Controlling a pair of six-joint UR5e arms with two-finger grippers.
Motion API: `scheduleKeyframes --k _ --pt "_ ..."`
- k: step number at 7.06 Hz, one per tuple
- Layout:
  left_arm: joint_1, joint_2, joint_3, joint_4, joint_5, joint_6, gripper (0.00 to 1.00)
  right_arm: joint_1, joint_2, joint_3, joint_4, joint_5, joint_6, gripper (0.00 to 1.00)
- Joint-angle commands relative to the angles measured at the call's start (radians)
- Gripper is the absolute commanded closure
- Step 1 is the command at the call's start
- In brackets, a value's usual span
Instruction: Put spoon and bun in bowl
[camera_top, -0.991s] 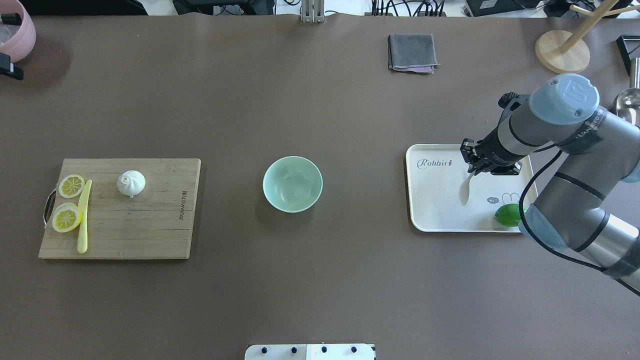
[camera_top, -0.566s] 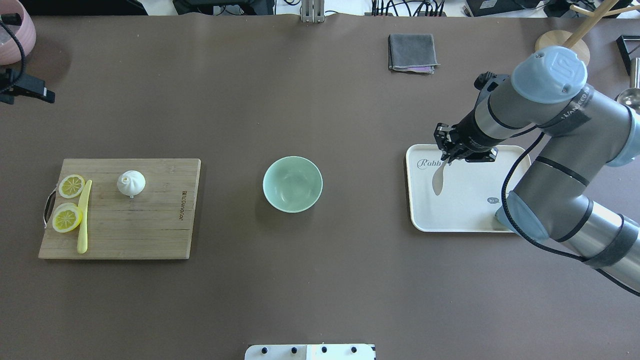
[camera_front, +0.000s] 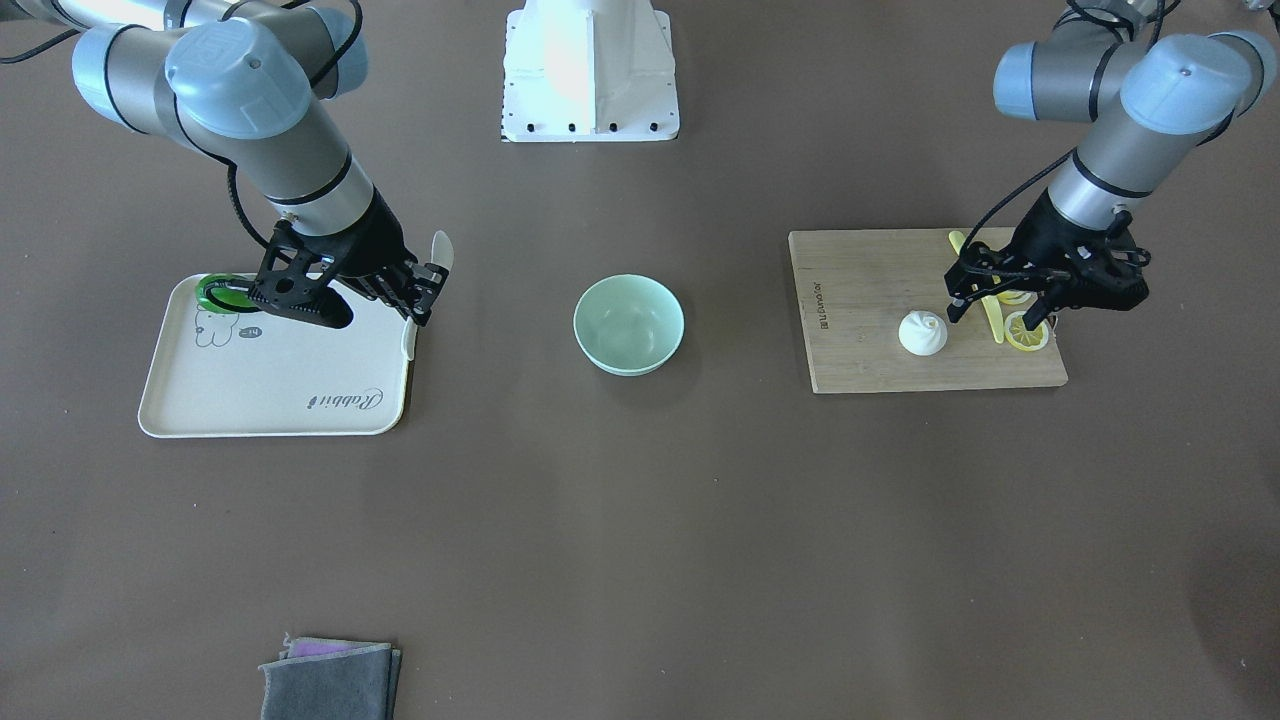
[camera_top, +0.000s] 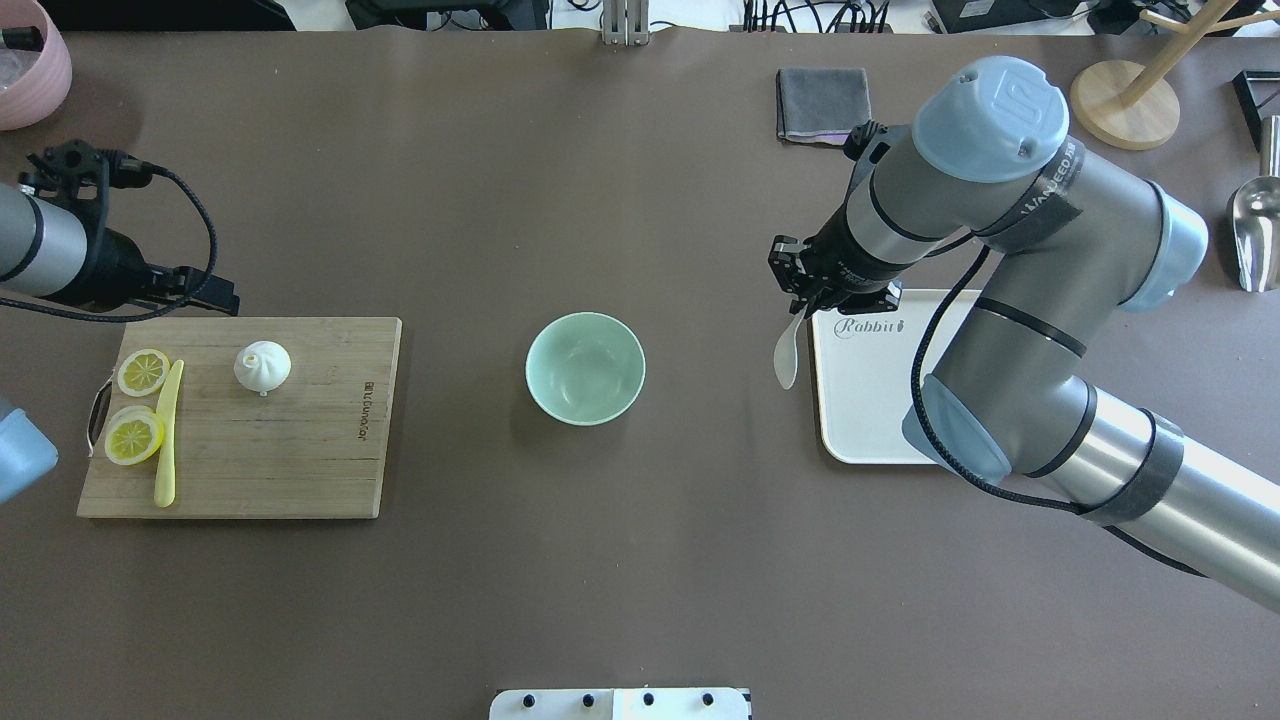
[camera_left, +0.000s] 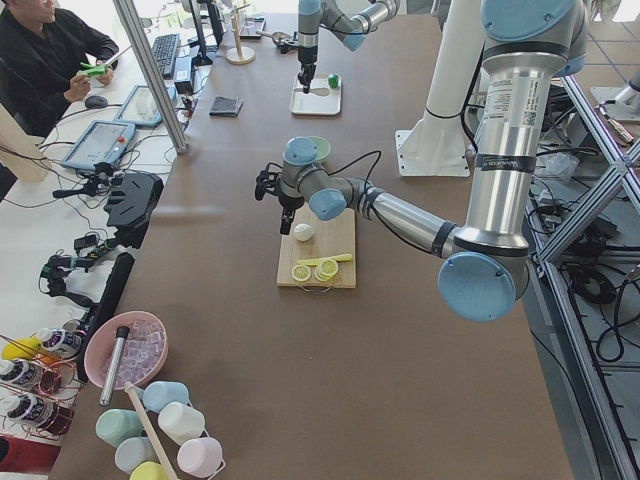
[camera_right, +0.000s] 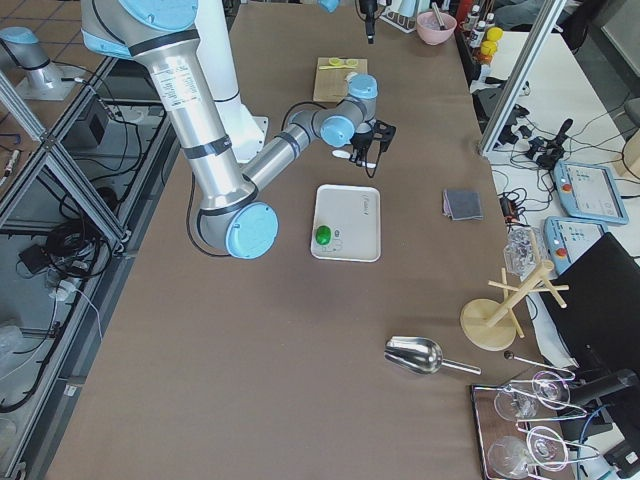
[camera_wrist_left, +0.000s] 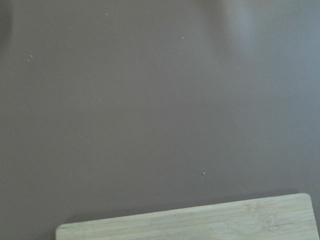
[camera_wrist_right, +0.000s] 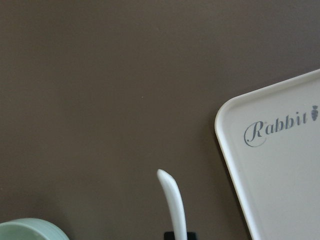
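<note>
Bun sits on the board, with the left pincer spread open and empty nearby. Bowl stands mid-counter. Right pincer grips the spoon by its handle, between bowl and tray.

Open tabletop between tray and bowl, knife near bun

Bench notes: wooden cutting board carries two lemon slices, pale-yellow knife just beside them. White "Rabbit" tray holds a lime. Folded grey cloth lies apart.
</note>
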Motion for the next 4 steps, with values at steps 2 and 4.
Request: scheduleKeyframes --k 2,4 --pt "0.131 -0.012 0.04 -0.032 0.079 -0.07 0.02 -0.011 0.048 -0.017 -0.011 -0.016 -0.014 1.0" --pt "0.142 -0.016 0.122 -0.125 0.094 -0.072 0.03 -0.011 0.051 -0.02 -0.011 -0.015 -0.034 1.0"
